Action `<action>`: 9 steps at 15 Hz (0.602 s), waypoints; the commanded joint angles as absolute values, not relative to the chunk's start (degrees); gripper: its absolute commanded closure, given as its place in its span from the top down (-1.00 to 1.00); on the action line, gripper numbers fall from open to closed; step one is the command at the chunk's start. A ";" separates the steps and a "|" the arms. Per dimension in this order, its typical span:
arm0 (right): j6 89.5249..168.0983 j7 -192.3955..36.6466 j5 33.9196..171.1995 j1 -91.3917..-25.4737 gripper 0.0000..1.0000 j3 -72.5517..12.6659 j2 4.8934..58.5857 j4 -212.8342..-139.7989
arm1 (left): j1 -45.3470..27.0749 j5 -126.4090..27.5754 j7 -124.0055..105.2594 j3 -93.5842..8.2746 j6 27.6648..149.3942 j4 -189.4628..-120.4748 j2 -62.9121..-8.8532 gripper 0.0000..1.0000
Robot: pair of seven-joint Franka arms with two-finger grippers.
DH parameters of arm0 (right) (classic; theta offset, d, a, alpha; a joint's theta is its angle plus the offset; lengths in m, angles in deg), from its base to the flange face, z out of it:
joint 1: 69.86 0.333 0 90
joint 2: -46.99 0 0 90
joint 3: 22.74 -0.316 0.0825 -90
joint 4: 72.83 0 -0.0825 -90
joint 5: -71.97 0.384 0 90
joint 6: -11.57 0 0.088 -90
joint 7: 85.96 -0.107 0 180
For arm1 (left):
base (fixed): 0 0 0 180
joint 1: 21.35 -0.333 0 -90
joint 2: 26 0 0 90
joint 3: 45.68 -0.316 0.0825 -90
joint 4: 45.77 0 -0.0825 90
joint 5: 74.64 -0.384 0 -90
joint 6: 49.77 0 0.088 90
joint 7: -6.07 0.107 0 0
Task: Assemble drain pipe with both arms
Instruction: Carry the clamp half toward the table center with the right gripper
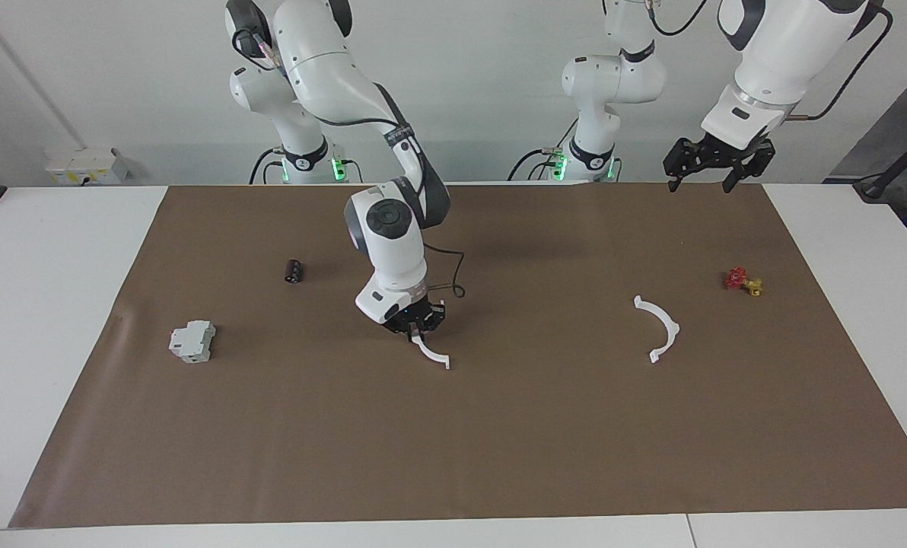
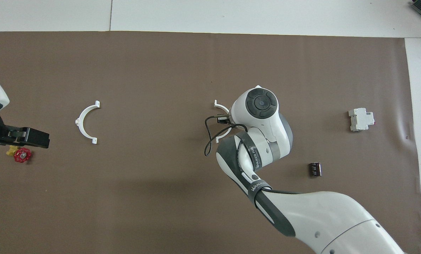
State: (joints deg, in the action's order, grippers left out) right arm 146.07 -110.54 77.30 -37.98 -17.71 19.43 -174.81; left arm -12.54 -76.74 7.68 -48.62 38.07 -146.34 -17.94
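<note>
Right gripper: the black two-finger right gripper (image 1: 417, 330) was clamped on one thin white plastic semicircular half-ring (image 1: 431, 352), low over the middle of the brown paper mat (image 1: 499, 441).
Held half-ring: the fingers held it near the middle of its arc; its end tabs sat close to the mat, and whether they touched could not be told. In the overhead view only its two ends (image 2: 219, 105) showed past the arm's wrist.
Left gripper: the black left gripper (image 1: 718, 169) hung with its jaws spread and nothing in them, raised over the mat's edge at the left arm's end of the table; that arm waited.
Second half-ring: the other white plastic half-ring (image 1: 660, 327) lay flat on the mat toward the left arm's end, well apart from the held one, untouched.
Done: one half appeared picked up and carried by the right arm.
Left: the second half was not yet grasped, the two halves were not yet brought together, and no ring was formed. By my judgement the task was in its early part.
Next need: the left arm would likely have to take the lying half-ring so the end tabs of both halves could be lined up.
Other things: a small red-and-gold valve-like piece (image 1: 743, 281) lay near the second half-ring; a grey-white boxy block (image 1: 192, 342) and a small dark cylinder (image 1: 293, 270) lay toward the right arm's end.
</note>
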 commanded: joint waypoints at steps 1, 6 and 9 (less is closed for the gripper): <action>146.57 -113.55 75.41 -36.81 -1.00 -17.56 18.78 -174.34 | -11.95 -75.87 7.48 -49.02 38.83 -147.20 -17.21 1.00; 146.65 -115.40 74.26 -36.20 -1.00 -17.64 18.78 -174.60 | -11.95 -75.87 7.48 -49.02 38.92 -147.20 -17.21 1.00; 146.65 -116.63 74.26 -35.93 -1.00 -17.64 18.78 -174.78 | -11.95 -75.87 7.48 -49.02 38.92 -147.20 -17.21 1.00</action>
